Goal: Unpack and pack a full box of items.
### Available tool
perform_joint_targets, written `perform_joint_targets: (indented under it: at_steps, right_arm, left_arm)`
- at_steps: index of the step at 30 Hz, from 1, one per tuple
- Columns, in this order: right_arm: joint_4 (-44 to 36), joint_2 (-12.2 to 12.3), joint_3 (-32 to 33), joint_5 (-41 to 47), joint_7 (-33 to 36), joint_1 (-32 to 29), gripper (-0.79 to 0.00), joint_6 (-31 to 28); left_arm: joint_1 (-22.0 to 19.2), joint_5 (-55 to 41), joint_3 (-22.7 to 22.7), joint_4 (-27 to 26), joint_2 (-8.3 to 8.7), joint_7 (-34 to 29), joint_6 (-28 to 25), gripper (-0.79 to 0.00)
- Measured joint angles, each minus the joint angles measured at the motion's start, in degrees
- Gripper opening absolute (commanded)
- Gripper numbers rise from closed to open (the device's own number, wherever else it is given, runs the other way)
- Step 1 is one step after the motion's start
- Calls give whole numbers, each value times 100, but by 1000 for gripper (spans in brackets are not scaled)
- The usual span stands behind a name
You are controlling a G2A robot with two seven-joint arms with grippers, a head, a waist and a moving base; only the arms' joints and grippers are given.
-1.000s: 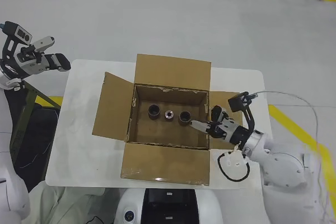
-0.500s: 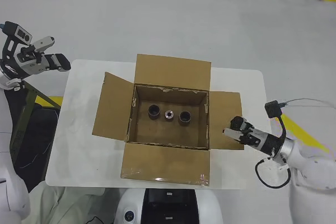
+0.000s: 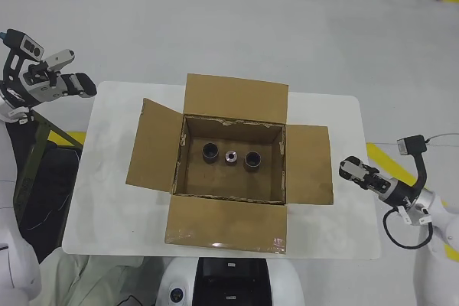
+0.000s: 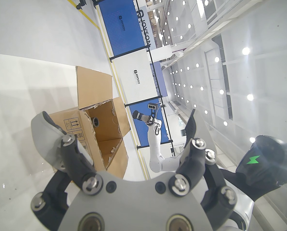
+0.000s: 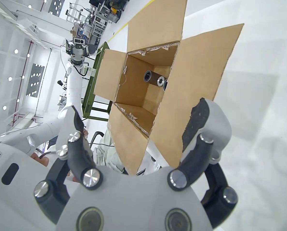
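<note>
An open cardboard box point(image 3: 229, 222) stands in the middle of the white table point(image 3: 111, 206), all flaps folded out. Two dark cylindrical items point(image 3: 210, 152) point(image 3: 230, 157) point(image 3: 252, 160) with a smaller silvery one between them stand in a row on its floor. My right gripper point(image 3: 345, 167) hovers open and empty just past the box's right flap point(image 5: 196, 68), near the table's right edge. In the right wrist view two cylinders point(image 5: 149, 76) point(image 5: 160, 80) show fully, the third partly hidden behind the flap. My left gripper point(image 3: 90, 84) is open and empty, off the table's far left corner. The box point(image 4: 102, 131) lies well beyond its fingers point(image 4: 45, 123).
A green metal frame point(image 3: 30, 157) stands on the floor left of the table. Yellow floor tape point(image 3: 402, 176) runs to the right. Bare tabletop surrounds the box on the left and right sides.
My right gripper has pulled back out of the box, from beside the rightmost cylinder to beyond the right flap, holding nothing. The left arm and the three cylinders have not moved.
</note>
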Motion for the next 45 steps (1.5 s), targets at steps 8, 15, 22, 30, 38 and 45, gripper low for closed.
perform_joint_targets:
  at_steps: [8,15,22,30,38,45]
  right_arm:
    - [-1,0,0,-2,-1,-1,0,-2]
    - [-1,0,0,-2,-1,-1,0,-2]
    - [31,5,-37,-45,-81,-13,0,58]
    - [560,119,-154,-480,-311,291,0,946]
    - [1293,223,-468,-311,10,673,0,1385]
    - [1498,296,-869,-369,259,865,0,1508]
  left_arm:
    - [0,0,0,0,0,0,0,0]
    - [0,0,0,0,0,0,0,0]
    - [0,0,0,0,0,0,0,0]
    - [0,0,0,0,0,0,0,0]
    - [0,0,0,0,0,0,0,0]
    - [0,0,0,0,0,0,0,0]
